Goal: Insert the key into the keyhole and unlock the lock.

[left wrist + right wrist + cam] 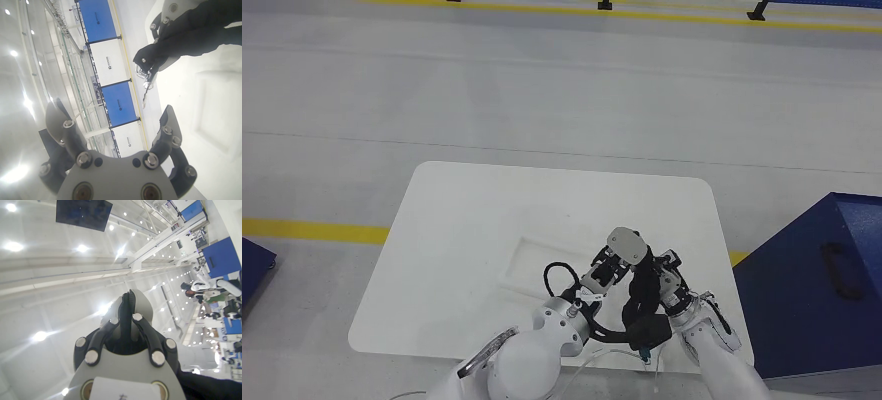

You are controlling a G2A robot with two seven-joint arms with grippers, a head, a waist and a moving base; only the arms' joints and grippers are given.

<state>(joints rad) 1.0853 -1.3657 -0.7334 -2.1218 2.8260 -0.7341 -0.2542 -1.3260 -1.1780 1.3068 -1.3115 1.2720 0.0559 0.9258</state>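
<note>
Bright hall, ceiling lamps (14, 246) flaring into starbursts, wrist views bowed

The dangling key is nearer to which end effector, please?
Right. The right end effector grips the lock the key hangs from; the left end effector is open, apart from the key.

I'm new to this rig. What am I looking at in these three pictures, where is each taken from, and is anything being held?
It is a two-armed robot at a white table. One picture looks down from above the arms; the other two come from a camera on each wrist. The left claw is open and empty. The right claw is shut; the left wrist's picture shows it gripping a small metal lock, with a ring dangling below it.
</note>
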